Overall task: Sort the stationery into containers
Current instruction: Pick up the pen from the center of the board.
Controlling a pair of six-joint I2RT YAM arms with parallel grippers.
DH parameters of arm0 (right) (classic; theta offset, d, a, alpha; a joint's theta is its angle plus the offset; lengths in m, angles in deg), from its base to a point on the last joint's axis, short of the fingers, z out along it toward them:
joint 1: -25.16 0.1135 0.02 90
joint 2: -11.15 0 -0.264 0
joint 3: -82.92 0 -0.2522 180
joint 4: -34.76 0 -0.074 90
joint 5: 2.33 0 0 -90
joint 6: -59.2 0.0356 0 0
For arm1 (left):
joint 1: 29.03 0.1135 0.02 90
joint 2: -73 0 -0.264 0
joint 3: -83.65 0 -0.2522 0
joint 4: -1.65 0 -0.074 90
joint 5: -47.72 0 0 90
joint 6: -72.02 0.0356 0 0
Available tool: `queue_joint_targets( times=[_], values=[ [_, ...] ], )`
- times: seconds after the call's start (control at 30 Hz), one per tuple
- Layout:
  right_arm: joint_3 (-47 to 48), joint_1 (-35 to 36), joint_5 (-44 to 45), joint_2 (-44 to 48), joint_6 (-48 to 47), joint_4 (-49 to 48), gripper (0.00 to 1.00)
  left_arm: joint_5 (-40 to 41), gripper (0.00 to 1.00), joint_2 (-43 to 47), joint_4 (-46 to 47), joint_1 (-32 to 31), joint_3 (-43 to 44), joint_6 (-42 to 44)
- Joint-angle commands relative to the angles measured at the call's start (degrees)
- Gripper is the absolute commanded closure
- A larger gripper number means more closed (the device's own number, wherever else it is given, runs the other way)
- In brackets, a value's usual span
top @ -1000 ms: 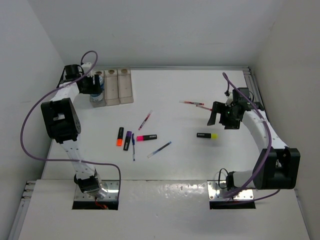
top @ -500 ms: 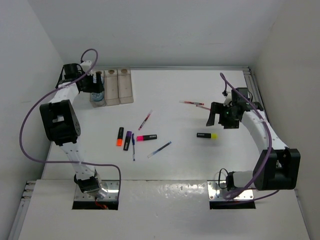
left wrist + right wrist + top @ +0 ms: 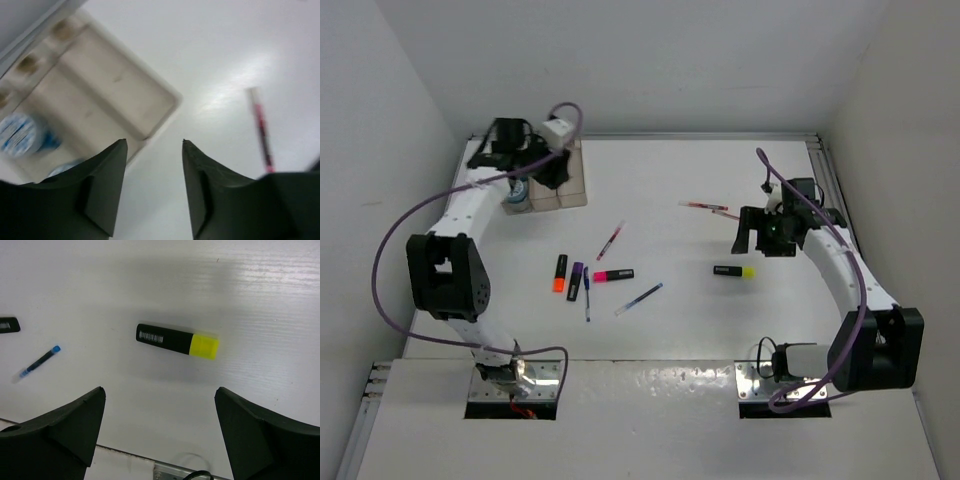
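- The stationery is mostly loose on the table. The yellow-capped highlighter lies right of centre. The pink highlighter, orange highlighter and purple highlighter are grouped left of centre, with a red pen and a long blue pen nearby
- Only the blue-and-white discs are seen inside the tray, in its left slot at the far left of the table
- The right gripper is held above the yellow-capped highlighter, fingers spread wide with nothing between them. The barrel lies roughly along the line from one finger to the other and a little to the far side of it. A straight descent and close is therefore judged likely to miss it or to press it end to end, and it could be shot away across the smooth surface
- The left gripper is held over the tray's near right corner, fingers parted by a narrow gap and empty. If it is moved low, the rim could be caught, the tray shifted and the discs disturbed
- The orange and purple highlighters lie side by side, almost touching, with a long blue pen just beside them. A neighbour could be dragged along when one is picked
- The pens lie flat and thin, so a grasp could slip off them or the fingertips could be scraped on the table
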Motion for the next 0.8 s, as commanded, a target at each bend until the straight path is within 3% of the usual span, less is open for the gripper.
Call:
queue_joint_targets(
  times=[0.0, 0.1, 0.27, 0.77],
  values=[
    [-1.1, 0.2, 0.1, 1.4, -0.7, -2.1, 0.12, 0.8, 0.48, 4.5, -5.6, -13.0, -4.6, 7.4],
    [-2.1, 0.3, 1.2, 1.7, -0.8, -3.0, 0.15, 6.5, 0.49, 3.4, -5.6, -20.0, -7.9, 3.2],
    [-2.4, 0.3, 3.0, 1.5, -1.1, -3.7, 0.16, 12.5, 0.41, -0.7, -4.2, -27.0, -10.8, -5.4],
    [-2.7, 0.2, 5.4, -0.3, -2.8, -5.9, 0.25, 21.6, 0.59, -13.0, -5.9, -30.7, -7.0, -10.9]
  ],
)
